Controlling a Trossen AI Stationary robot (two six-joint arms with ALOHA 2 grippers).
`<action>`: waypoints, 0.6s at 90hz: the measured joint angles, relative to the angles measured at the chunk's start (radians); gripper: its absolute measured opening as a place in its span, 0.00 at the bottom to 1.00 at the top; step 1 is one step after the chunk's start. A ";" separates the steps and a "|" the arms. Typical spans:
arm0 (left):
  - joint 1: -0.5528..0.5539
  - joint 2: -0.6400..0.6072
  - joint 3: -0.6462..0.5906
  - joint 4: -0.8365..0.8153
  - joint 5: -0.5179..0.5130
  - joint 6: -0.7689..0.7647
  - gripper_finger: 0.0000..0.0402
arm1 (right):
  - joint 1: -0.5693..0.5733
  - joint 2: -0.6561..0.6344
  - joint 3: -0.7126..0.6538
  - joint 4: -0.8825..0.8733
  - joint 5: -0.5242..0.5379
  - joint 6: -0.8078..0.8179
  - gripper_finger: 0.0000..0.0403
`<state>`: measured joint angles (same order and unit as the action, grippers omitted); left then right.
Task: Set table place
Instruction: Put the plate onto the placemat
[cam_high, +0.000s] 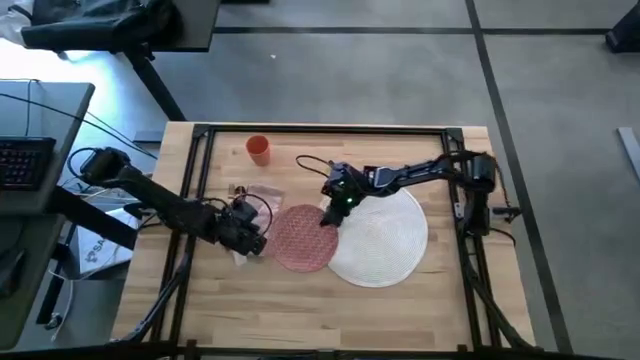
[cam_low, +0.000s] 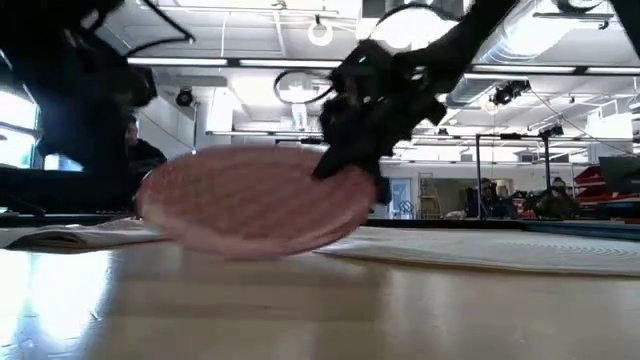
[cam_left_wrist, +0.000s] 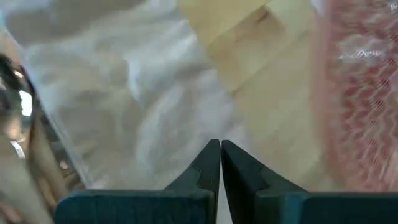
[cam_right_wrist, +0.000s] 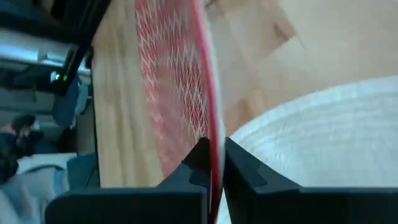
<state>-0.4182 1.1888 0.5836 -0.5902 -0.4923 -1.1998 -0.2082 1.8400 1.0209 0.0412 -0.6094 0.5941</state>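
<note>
- Right gripper (cam_high: 328, 216), at the centre of the high view, pinches the rim of the red plate (cam_high: 303, 238); the plate hangs tilted, its far edge off the table (cam_high: 300, 310).
- White plate (cam_high: 385, 240) lies just to the right of it in the frame, edges seemingly overlapping, so the lift must carry rightward.
- Left gripper (cam_high: 252, 240), fingers pressed together, hovers over the napkin (cam_high: 262, 196) at centre-left.
- Orange cup (cam_high: 258, 150) stands upper-left.
</note>
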 joint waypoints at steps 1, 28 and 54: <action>-0.001 -0.004 0.001 0.000 -0.001 0.004 0.00 | -0.003 -0.013 -0.011 0.000 -0.003 0.000 0.00; 0.054 0.076 0.001 0.444 0.006 0.358 0.00 | -0.095 -0.559 -0.462 0.121 0.071 0.185 0.00; 0.269 0.447 0.118 1.009 0.383 0.721 0.00 | -0.137 -1.040 -0.715 0.115 0.236 0.375 0.00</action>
<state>-0.1490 1.6358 0.7020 0.4188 -0.1089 -0.4786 -0.3450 0.7998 0.3060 0.1561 -0.3733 0.9692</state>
